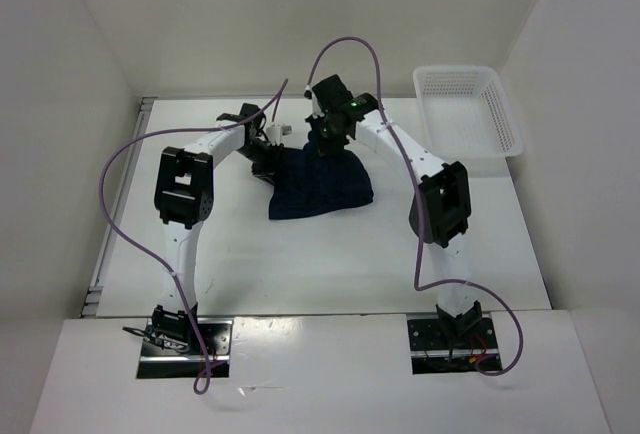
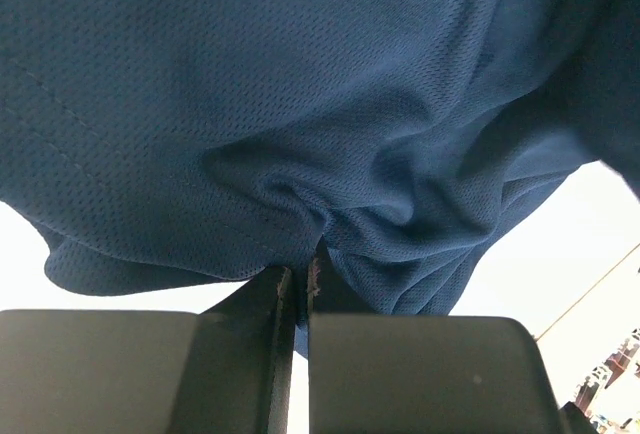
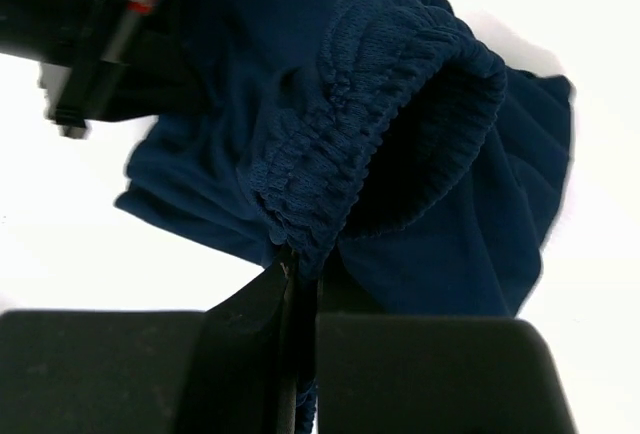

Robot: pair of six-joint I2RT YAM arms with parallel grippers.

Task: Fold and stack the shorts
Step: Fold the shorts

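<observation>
A: Reading from the largest item down, what did the white tabletop [image 1: 300,274] carry?

B: The shorts [image 1: 320,186], a dark navy heap. They lay a little short of the far edge, about midway between the left and right edges. The near part rested flat on the surface, and the far part was gathered up where the two tools met it.

A: And the next item in size?

B: The white mesh basket [image 1: 470,114]. It stood at the far right corner, well apart from the shorts.

A: How did the left gripper [image 1: 266,154] stand?

B: It met the far left side of the fabric. In its wrist view the fingers were pressed almost together, pinching a puckered fold of the knit cloth. The rest of the cloth hung in soft creases beyond the fingertips.

A: And the right gripper [image 1: 325,142]?

B: It sat at the far side of the heap, just beside the left one. Its fingers were clamped on the ruched elastic waistband [image 3: 400,104]. The waistband curled into an open loop beyond them.
</observation>
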